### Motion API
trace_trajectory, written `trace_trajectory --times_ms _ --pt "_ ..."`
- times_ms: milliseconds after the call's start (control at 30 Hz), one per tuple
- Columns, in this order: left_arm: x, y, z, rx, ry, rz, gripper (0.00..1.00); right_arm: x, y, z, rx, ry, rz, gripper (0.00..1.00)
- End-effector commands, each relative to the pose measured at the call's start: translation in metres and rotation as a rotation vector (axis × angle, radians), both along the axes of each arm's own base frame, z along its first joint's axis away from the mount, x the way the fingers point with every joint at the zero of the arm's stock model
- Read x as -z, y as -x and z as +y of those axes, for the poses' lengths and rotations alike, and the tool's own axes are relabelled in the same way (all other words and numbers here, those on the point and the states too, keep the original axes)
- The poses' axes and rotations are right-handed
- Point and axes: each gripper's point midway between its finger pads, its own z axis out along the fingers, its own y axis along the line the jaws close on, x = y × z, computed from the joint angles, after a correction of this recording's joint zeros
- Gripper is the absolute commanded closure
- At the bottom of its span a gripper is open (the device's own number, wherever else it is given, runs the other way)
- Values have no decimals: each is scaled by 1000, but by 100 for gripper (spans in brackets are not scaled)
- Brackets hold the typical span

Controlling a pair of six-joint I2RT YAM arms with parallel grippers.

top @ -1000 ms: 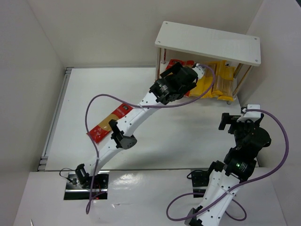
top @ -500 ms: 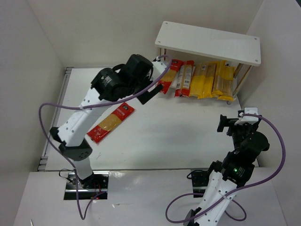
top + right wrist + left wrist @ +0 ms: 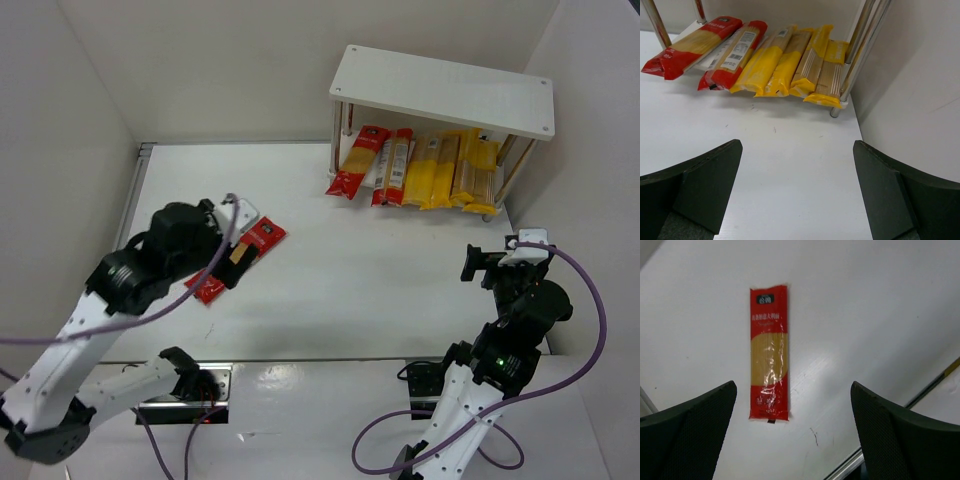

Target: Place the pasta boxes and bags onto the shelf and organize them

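left gripper (image 3: 795, 440) wide open, empty. its two fingers (image 3: 687, 435) fill the bottom corners of the wrist view. red pack (image 3: 769, 352) lies flat on the table (image 3: 865, 315) below the gripper, in the gap between the fingers, nearer the one on the view's left, no contact. its long axis runs away from the camera, dark logo end far, clear middle showing pale pasta. in the top view the gripper hangs over the middle of that pack and the red ends stick out either side. pack sits diagonal on the left half of the table, well apart from the shelf (image 3: 445, 90).

right gripper (image 3: 797, 195) also wide open, empty, hovering over bare table near the right wall (image 3: 920, 75), facing the shelf's right end. row of packs (image 3: 775, 60) sits under the top board (image 3: 500, 100): two red-ended at left, yellow ones to the right, side by side, near ends poking out the front. leftmost red one is angled away from the rest. silver leg (image 3: 860, 47) is just beside the rightmost yellow pack.
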Motion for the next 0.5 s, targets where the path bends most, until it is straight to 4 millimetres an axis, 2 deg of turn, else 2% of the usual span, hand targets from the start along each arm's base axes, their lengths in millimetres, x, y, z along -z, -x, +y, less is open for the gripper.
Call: trace_trajectory --times_ms 0,33,67,100,133,167,200,233,333,433,467 --pt "-40 0 -5 -30 273 -179 0 -1 1 2 -8 14 -4 0" --pt "-40 -4 8 -96 295 -197 0 -1 1 2 -8 14 -4 0" --pt "-44 0 18 -126 325 -231 0 -1 1 2 -8 14 -4 0" --pt "-43 0 22 -142 344 -245 0 0 0 1 -8 9 3 0" --pt "-32 -1 27 -173 346 -234 0 0 0 1 -8 9 4 0" --pt "-34 0 41 -218 360 -270 0 2 -2 0 -8 3 11 0" --pt "-34 0 43 -228 382 -282 0 2 -2 0 -8 3 11 0" --pt "-29 -1 56 -274 388 -309 0 4 -3 -2 -9 -3 19 0" --pt "-22 2 60 -255 404 -334 0 5 -5 -4 4 -17 27 0" --pt "-34 12 63 -238 425 -390 0 3 -6 -5 4 -19 29 0" --pt "-31 11 64 -239 426 -386 0 3 -6 -5 4 -19 29 0"
